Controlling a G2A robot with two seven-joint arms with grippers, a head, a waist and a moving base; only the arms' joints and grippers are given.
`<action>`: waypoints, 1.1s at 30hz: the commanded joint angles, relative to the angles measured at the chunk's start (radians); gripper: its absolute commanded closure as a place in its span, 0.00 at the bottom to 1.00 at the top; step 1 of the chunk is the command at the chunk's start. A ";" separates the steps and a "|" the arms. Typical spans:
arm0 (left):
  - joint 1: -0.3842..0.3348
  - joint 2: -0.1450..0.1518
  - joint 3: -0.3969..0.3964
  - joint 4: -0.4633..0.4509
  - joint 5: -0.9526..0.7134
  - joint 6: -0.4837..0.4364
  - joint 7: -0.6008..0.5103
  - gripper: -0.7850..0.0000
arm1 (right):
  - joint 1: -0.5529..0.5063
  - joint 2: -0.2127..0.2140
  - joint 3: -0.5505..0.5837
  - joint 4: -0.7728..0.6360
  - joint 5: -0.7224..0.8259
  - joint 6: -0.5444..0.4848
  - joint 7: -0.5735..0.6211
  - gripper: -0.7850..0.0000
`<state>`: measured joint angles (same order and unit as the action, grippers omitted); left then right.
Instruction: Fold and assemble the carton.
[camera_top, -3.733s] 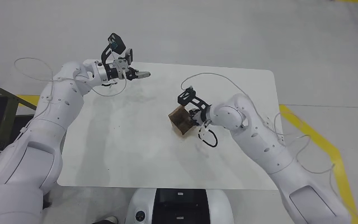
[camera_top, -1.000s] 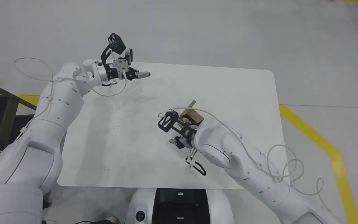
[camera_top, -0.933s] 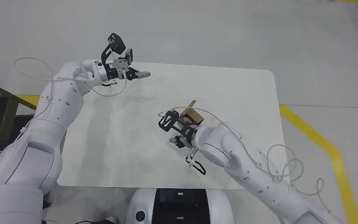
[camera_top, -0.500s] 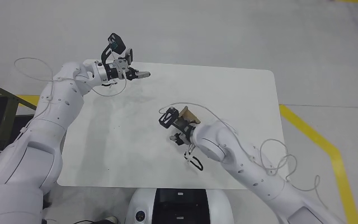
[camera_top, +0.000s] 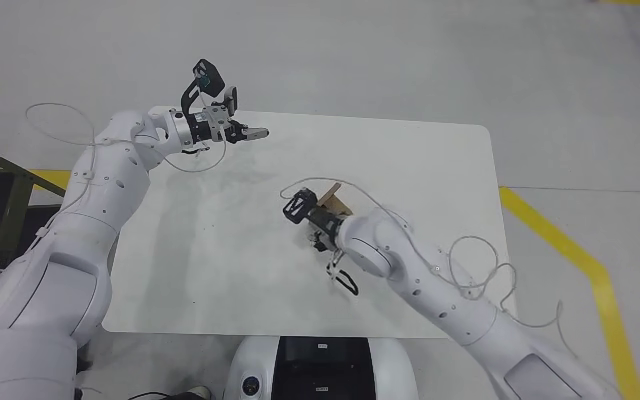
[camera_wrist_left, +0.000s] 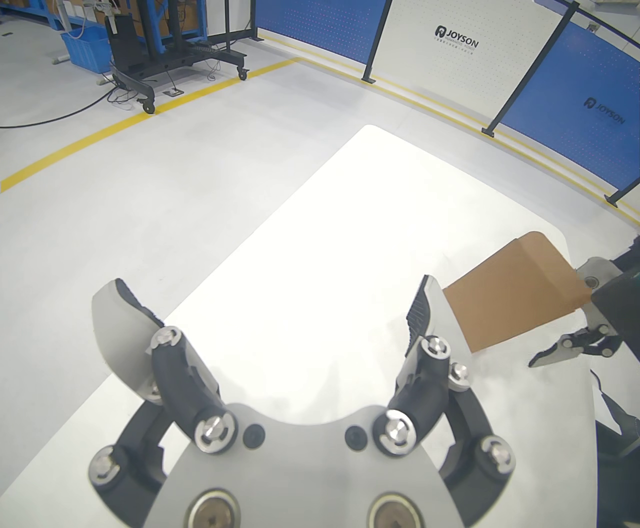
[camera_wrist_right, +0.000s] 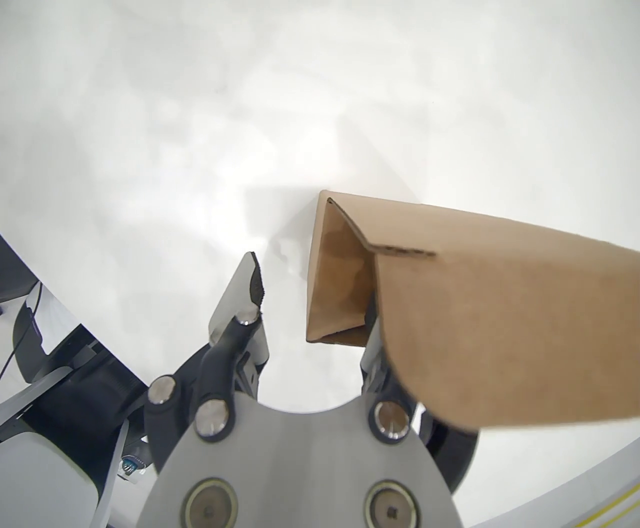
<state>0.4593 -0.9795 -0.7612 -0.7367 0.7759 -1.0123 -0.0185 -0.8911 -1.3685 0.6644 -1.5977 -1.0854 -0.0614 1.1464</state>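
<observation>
from above, the small brown cardboard carton (camera_top: 338, 203) sits near the middle of the white rounded surface (camera_top: 430, 150). it is half tucked under the right arm, with the right end effector (camera_top: 303, 211) right at it. the right wrist view gets in close. there the carton is partly folded with one end open, and a broad flap leans over the wrist and covers one finger. the other finger (camera_wrist_right: 247, 285) stands apart from the carton's end wall, which looks to sit between the two. its jaws are spread, not pinching.

the left wrist view catches the same carton side-on as a flat brown panel with a rounded corner. one finger of the right end effector touches its edge and the other hangs free below.

the left end effector (camera_top: 247, 132) hangs over the far left corner of the surface, well apart from the carton, jaws wide apart. past the surface, that view takes in a yellow line (camera_wrist_left: 125, 125) on the floor, a black wheeled stand (camera_wrist_left: 165, 45) and a blue bin (camera_wrist_left: 82, 37).

one carton, two end effectors, one surface.
</observation>
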 joint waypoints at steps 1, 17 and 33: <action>0.000 0.000 0.000 0.000 0.000 0.000 0.000 0.00 | 0.005 -0.004 -0.006 0.015 -0.003 -0.005 0.002 0.62; 0.000 0.000 0.000 0.000 0.000 0.000 0.000 0.00 | 0.011 -0.021 -0.011 0.033 -0.014 -0.028 0.023 1.00; 0.000 0.000 0.000 0.000 0.000 0.000 0.000 0.00 | 0.008 -0.036 -0.021 0.023 -0.014 -0.045 0.049 1.00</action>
<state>0.4593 -0.9795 -0.7612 -0.7367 0.7759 -1.0123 -0.0185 -0.8829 -1.4042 0.6431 -1.5747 -1.0986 -0.1068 1.1942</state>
